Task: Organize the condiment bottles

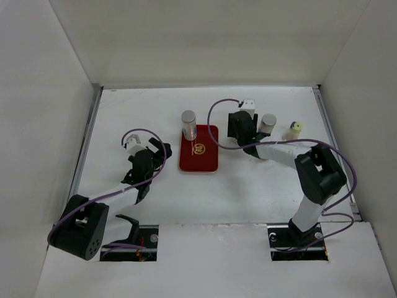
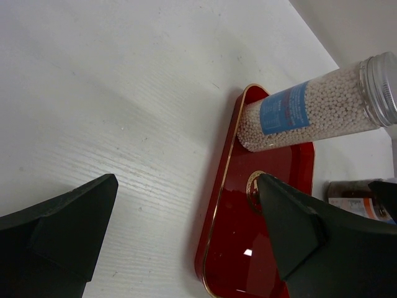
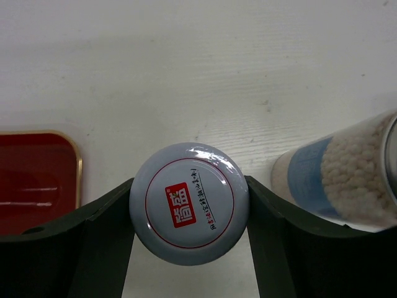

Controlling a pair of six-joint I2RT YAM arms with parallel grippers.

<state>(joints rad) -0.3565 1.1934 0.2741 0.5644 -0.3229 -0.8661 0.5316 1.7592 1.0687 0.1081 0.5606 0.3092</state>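
Note:
My right gripper (image 3: 189,186) is shut on the white patterned-lid jar (image 3: 186,214) just right of the red tray (image 3: 37,180); in the top view the gripper (image 1: 243,127) hides the jar. The grey-lidded blue-label bottle (image 1: 268,122) stands right beside it and also shows in the right wrist view (image 3: 338,177). The cream bottle with yellow cap (image 1: 293,130) stands further right. The silver-lidded clear bottle (image 1: 188,124) stands on the tray's far left corner (image 2: 310,108). My left gripper (image 1: 155,156) is open and empty left of the tray (image 2: 186,183). The pink-lidded bottle is out of view.
The red tray (image 1: 201,158) with a gold rim lies mid-table, and its near part holds nothing (image 2: 267,248). White walls close the table at the left, back and right. A jar body with brown contents (image 2: 353,198) shows past the tray in the left wrist view.

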